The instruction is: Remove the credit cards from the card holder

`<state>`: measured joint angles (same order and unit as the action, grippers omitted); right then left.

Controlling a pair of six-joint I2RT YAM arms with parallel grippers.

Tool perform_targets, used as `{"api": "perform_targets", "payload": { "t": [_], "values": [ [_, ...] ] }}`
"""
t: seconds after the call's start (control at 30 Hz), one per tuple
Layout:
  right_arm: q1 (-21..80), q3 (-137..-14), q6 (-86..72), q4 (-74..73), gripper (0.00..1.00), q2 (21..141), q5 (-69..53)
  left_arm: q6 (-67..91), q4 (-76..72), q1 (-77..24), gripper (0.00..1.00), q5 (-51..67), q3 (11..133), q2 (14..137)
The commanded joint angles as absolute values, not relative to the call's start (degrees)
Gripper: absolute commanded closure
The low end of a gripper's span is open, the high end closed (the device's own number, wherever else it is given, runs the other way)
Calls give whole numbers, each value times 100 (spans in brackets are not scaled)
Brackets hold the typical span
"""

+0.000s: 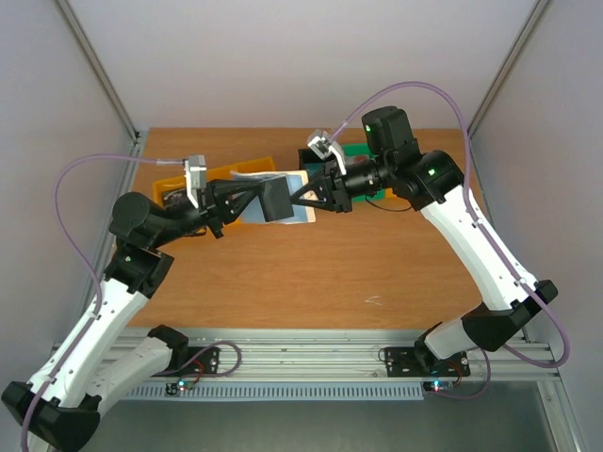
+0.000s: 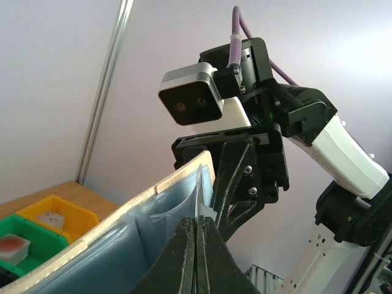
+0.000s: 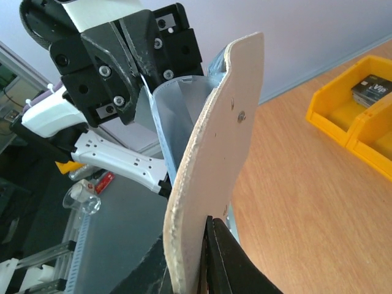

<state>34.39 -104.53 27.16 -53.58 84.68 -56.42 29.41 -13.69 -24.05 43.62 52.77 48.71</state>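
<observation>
Card holder [image 3: 214, 147]: held aloft over counter [image 1: 311, 273], spread open between both arms, long axis running arm to arm
Left pincer [image 2: 197, 236]: closed tight on blue-grey inner panel
Right pincer [image 3: 199, 257]: clamped on stiff beige outer panel with rough edge and small rivet
Pockets: smooth, translucent; credit cards inside not discernible
Dark card [image 3: 370, 90]: lies in yellow bin [image 3: 331, 113]
</observation>
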Motion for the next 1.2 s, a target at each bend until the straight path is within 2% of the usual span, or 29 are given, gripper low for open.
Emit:
{"api": "perform_targets", "payload": {
  "t": [0.0,0.13,0.53,0.8,0.97,1.03,1.17],
  "values": [
    [3352,-10317,2799,-5400,89,8261,-5781,2718,-1269,-2317,100,4098,5202,4702],
    [3287,-10223,2772,-5418,98,8214,-5777,2584,-1092,-2273,100,4099,5147,4661],
    [2454,-9523,2332,-5003,99,7858,-5753,1565,-50,-2188,100,3725,5235,4588],
    [1883,-9266,1873,-5303,99,8196,-5320,-254,1110,-2180,100,3466,5649,4621],
    [2199,-8719,1690,-5524,99,8712,-4795,729,194,-2180,100,4249,5660,4688],
    [2331,-8302,1470,-5181,99,8986,-5233,1306,-577,-2180,100,4433,5601,4761],
    [2391,-7790,993,-4689,99,9477,-5569,1944,-801,-2180,100,4278,5691,4908]
  ]
}}
